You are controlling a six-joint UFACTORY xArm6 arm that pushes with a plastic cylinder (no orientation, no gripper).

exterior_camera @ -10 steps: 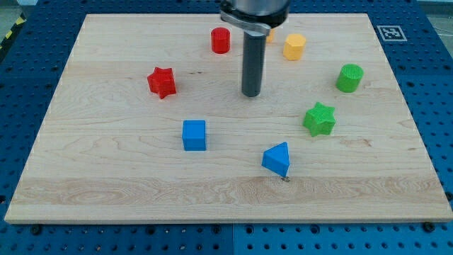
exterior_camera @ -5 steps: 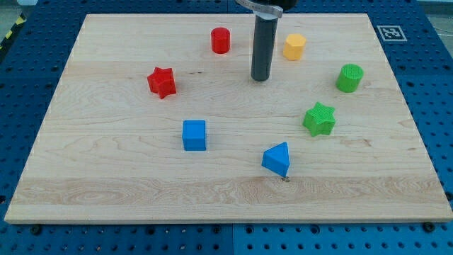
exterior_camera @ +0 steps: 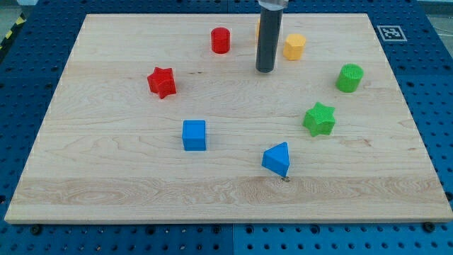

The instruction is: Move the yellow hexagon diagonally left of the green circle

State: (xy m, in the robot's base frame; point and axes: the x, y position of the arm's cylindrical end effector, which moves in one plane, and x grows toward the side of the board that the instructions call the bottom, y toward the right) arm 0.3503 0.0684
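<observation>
A pale wooden board [exterior_camera: 106, 177] is laid on a blue perforated table [exterior_camera: 14, 85], and a black-and-white marker [exterior_camera: 388, 32] is fixed at the board's top right corner. The dark rod is seen entering from the top edge of the view, and my tip [exterior_camera: 265, 70] is set down on the wood in the upper middle of the board; no jaws are carried, so nothing is clamped, and the rod is touching no block that can be made out. The yellow hexagon [exterior_camera: 294, 46] is placed near the top edge, just to the view's right of the rod and slightly above the tip, with a narrow strip of bare wood visible between them. A sliver of orange or yellow [exterior_camera: 257, 28] is glimpsed behind the rod's left side, but its shape cannot be told. The green circle [exterior_camera: 349, 77] is found toward the right edge, below and to the right of the hexagon and well apart from it. The green star [exterior_camera: 319, 118] is set below the circle, nearer the board's middle. The red cylinder [exterior_camera: 221, 40] is seen near the top edge, left of the rod, and the red star [exterior_camera: 161, 81] lies further toward the left edge. The blue cube [exterior_camera: 194, 134] and the blue triangular block [exterior_camera: 277, 159] are positioned in the lower middle, nearer the bottom edge.
</observation>
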